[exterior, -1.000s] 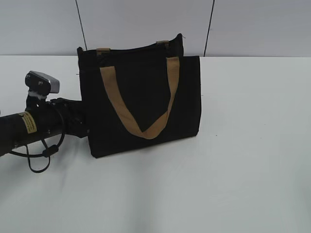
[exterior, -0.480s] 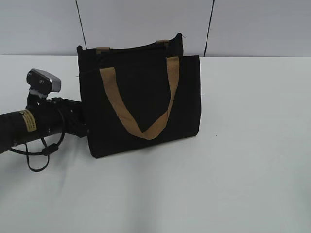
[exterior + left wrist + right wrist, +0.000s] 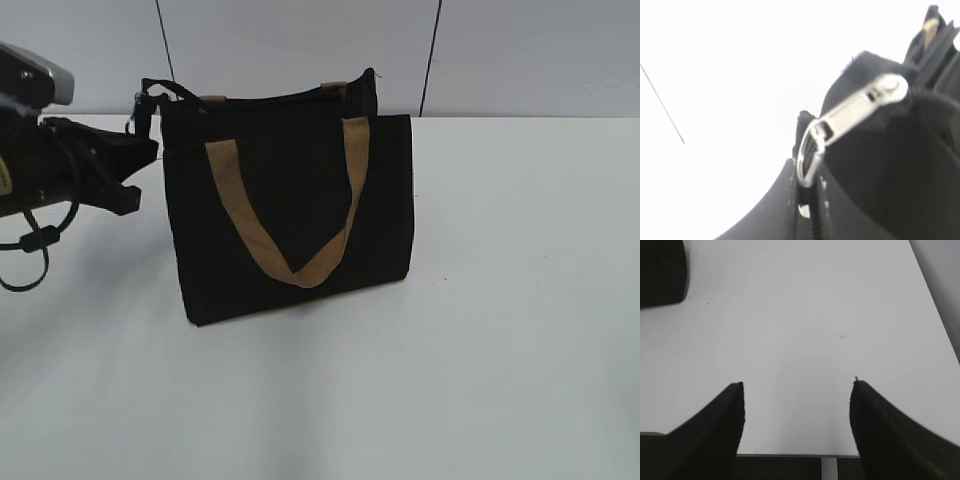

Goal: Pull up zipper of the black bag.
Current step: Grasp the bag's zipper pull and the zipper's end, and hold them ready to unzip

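The black bag (image 3: 290, 200) stands upright on the white table, its tan strap handle (image 3: 290, 265) hanging down the front. The zipper (image 3: 260, 100) runs along its top edge. My left gripper (image 3: 140, 110) is at the bag's top left corner, shut on the silver pull tab (image 3: 850, 112). In the left wrist view the tab's ring end sits between my fingertips (image 3: 807, 185), with the black fabric of the bag (image 3: 890, 175) behind it. My right gripper (image 3: 797, 390) is open and empty above bare table; it does not show in the exterior view.
The white table (image 3: 500, 300) extends to the right of and in front of the bag. Grey wall panels (image 3: 300, 40) stand behind it. The right wrist view shows a corner of the bag (image 3: 660, 270) at top left and the table's edge (image 3: 790, 455).
My left arm has risen from low beside the bag's left side to its top left corner. A black zip end now sticks out to the left there.
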`<action>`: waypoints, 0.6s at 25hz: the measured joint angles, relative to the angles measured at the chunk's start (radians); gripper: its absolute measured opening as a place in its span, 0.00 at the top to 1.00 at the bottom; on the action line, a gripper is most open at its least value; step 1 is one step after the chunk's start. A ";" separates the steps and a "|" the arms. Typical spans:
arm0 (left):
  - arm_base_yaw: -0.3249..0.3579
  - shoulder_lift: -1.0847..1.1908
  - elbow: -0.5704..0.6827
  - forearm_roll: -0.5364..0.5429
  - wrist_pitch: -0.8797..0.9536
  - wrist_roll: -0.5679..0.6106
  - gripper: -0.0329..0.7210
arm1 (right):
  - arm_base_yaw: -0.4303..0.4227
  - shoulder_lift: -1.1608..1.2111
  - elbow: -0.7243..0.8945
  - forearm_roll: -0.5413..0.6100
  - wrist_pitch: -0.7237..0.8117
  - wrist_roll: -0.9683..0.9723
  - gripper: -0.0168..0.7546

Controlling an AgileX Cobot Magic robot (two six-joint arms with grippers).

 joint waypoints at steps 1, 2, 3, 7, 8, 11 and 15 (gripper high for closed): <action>0.000 -0.024 0.000 0.000 0.006 0.000 0.93 | 0.000 0.000 0.000 0.000 0.000 0.000 0.33; 0.000 -0.046 0.000 -0.004 0.010 0.000 0.93 | 0.000 0.000 0.000 0.000 0.000 0.000 0.33; 0.000 -0.061 0.000 -0.013 0.014 0.000 0.93 | 0.000 0.000 0.000 0.000 0.000 0.000 0.33; 0.000 -0.123 0.000 -0.040 0.038 0.000 0.93 | 0.000 0.000 0.000 0.000 0.000 0.000 0.33; 0.000 -0.136 0.000 -0.041 0.040 0.000 0.93 | 0.000 0.000 0.000 0.000 0.000 0.000 0.33; 0.000 -0.171 0.001 -0.041 0.048 0.000 0.93 | 0.000 0.000 0.000 0.001 0.000 0.000 0.33; 0.000 -0.207 0.001 -0.044 0.054 0.000 0.93 | 0.000 0.010 -0.002 0.021 -0.004 -0.036 0.33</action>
